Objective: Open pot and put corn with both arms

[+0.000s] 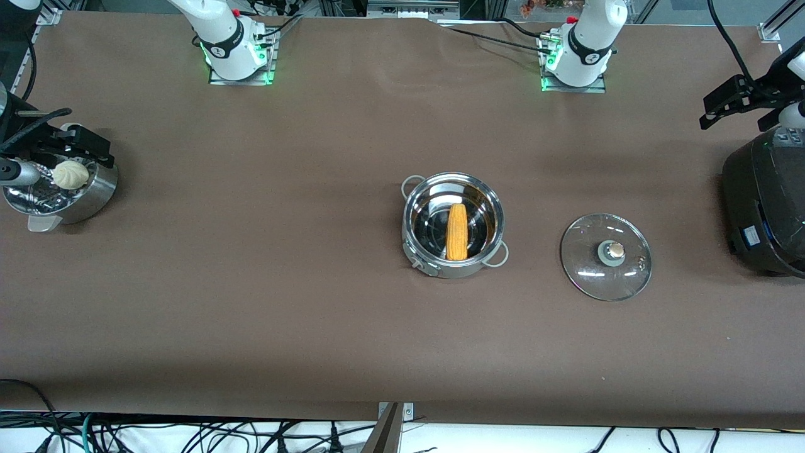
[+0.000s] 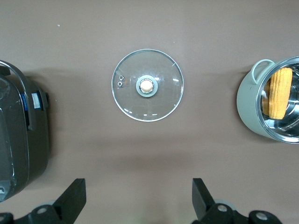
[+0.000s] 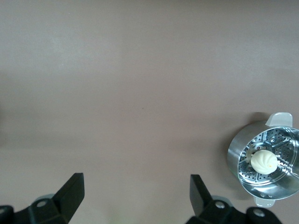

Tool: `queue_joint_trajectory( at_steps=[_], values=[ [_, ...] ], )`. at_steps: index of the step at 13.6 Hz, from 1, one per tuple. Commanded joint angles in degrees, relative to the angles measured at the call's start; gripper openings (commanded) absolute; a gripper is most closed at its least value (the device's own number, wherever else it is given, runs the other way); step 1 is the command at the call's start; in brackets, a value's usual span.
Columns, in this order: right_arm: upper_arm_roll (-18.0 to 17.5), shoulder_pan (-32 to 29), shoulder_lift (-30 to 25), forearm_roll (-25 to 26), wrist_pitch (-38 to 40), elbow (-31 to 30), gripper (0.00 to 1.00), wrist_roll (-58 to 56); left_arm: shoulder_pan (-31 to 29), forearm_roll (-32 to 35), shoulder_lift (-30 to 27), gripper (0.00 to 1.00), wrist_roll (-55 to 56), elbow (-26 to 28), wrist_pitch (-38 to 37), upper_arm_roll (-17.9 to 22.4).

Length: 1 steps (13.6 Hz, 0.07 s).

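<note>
I counted one steamer (image 1: 60,192) with one bun (image 1: 70,174) under my right gripper (image 3: 135,196), spread wide. One corn (image 1: 456,231) lay in the pot (image 1: 453,224); one lid (image 1: 605,256) beside it. Left gripper (image 2: 138,198), wide too, hung over the cooker (image 1: 764,204).

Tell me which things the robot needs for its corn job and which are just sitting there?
For the job:
pot, open
corn, lying in the pot
lid, on the table beside the pot
left gripper, over the cooker
right gripper, over the steamer

Just sitting there:
steamer
bun, in the steamer
cooker
</note>
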<state>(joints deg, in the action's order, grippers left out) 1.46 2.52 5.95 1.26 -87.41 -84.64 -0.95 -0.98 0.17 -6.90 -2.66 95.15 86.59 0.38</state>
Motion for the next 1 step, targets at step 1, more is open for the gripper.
queue_joint_trajectory(
  at_steps=[1],
  values=[
    [-0.5,-0.6,-0.3,0.8,0.4,-0.4,1.00,-1.0,0.1,1.1,0.8,1.00,0.6,-2.0,-1.4,-0.1]
  ],
)
